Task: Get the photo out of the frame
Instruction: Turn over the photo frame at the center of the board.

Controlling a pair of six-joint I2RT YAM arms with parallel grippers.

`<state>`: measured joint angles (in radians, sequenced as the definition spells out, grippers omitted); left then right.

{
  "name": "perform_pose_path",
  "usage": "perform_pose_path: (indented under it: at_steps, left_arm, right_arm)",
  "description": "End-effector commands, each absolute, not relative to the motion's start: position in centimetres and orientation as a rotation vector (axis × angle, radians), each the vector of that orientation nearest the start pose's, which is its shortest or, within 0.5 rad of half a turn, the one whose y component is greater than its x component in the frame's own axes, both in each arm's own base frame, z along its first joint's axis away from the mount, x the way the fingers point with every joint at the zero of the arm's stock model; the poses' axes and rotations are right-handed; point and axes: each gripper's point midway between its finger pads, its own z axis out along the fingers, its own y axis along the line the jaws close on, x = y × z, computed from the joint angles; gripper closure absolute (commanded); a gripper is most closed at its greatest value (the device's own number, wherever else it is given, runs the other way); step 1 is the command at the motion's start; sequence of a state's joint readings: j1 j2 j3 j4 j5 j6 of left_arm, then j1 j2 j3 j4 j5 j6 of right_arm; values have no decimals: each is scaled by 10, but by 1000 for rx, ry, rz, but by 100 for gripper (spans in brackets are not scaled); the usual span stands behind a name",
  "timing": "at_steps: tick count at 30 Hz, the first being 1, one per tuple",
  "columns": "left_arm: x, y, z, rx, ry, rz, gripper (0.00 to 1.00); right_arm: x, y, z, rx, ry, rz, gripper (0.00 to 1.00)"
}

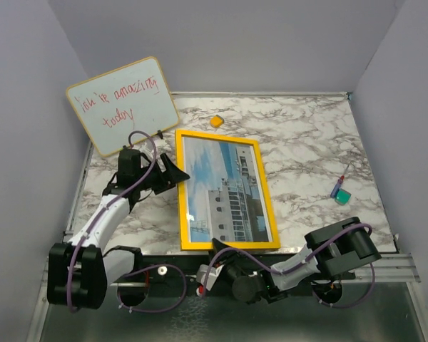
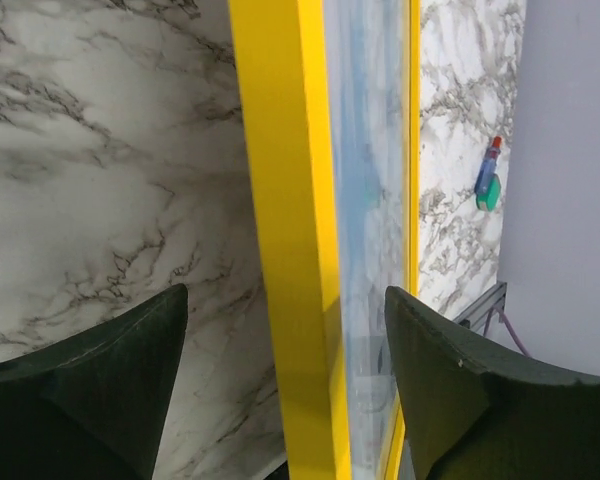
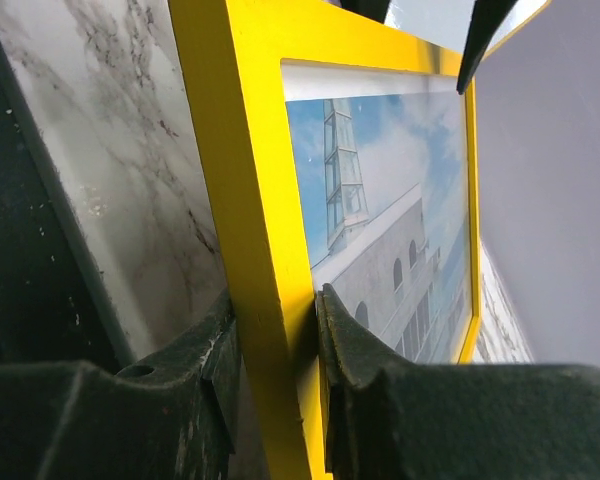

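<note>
The frame (image 1: 180,192) with its thin yellow border is held face up above the marble table. The photo (image 1: 225,189) of a white building against blue sky sits inside it. My left gripper (image 1: 177,173) is open at the frame's left border, one finger on each side of it. In the left wrist view the yellow border (image 2: 280,200) and photo (image 2: 365,200) run between the open fingers of my left gripper (image 2: 285,300). My right gripper (image 1: 221,249) is shut on the frame's near edge. In the right wrist view it (image 3: 275,305) pinches the yellow border (image 3: 230,130) beside the photo (image 3: 380,190).
A whiteboard (image 1: 121,105) with red handwriting leans at the back left. A small orange piece (image 1: 216,121) lies behind the frame. A blue and green marker-like object (image 1: 340,191) lies at the right. A metal rail (image 1: 385,267) runs along the table's near edge.
</note>
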<state>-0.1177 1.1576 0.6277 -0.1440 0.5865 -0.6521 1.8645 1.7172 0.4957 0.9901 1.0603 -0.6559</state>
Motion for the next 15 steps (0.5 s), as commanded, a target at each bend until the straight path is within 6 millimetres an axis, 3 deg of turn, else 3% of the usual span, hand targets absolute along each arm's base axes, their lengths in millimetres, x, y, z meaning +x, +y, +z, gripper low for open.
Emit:
perform_pose_path:
  at_steps: [1, 6, 11, 15]
  left_arm:
    - [258, -159, 131, -360, 2246, -1151, 19]
    - [247, -174, 134, -386, 2179, -1242, 17]
    - [242, -198, 147, -291, 2161, -1314, 21]
    - [248, -200, 153, -301, 2129, -1302, 24]
  right_arm:
    - [74, 360, 131, -973, 1259, 56, 92]
    - [74, 361, 132, -978, 1260, 53, 92]
    - [74, 361, 132, -978, 1267, 61, 92]
    - [73, 361, 130, -986, 1267, 57, 92]
